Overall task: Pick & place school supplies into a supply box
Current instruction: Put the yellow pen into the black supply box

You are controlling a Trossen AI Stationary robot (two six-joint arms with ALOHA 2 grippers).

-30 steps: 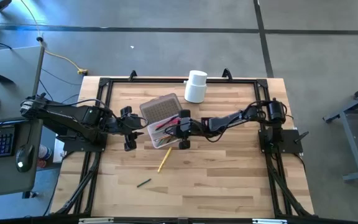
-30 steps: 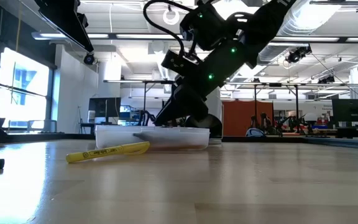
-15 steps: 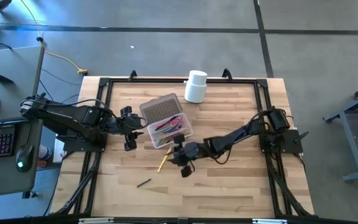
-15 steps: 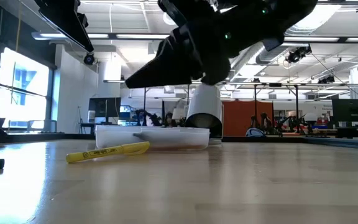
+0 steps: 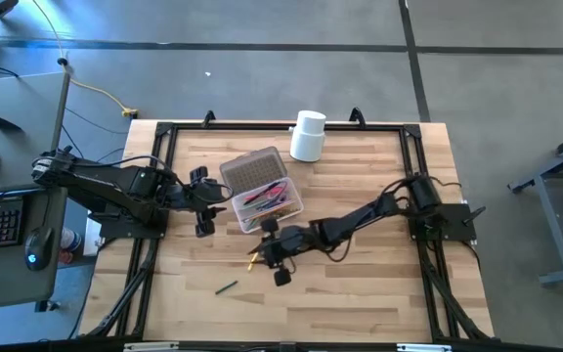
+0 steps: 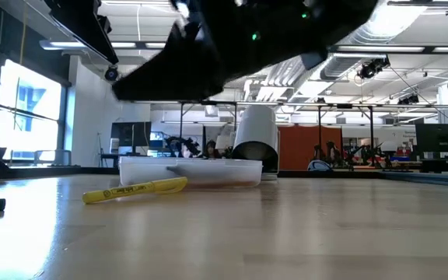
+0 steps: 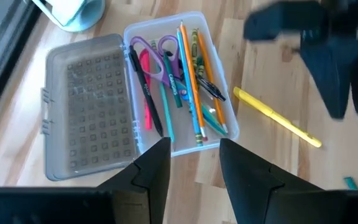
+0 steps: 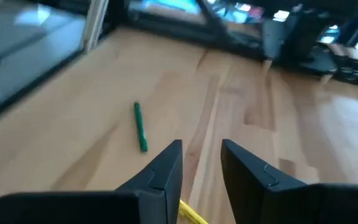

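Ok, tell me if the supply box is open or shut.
Open. In the left wrist view the supply box shows pens and scissors inside, with its grey lid folded flat beside it.

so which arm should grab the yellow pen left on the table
Right. The right hand hangs open just above the yellow pen; the left hand waits beside the supply box, farther from the pen.

- No text, label, brand or number is showing clearly enough to be read in any view.
- The yellow highlighter (image 6: 134,190), lying on the table (image 6: 286,233) in front of the supply box (image 6: 208,172), is carrying dark print along its barrel, but the letters are coming out too small to make out.
- Nothing readable is appearing on the white cylindrical container (image 5: 309,135) near the table's far edge.
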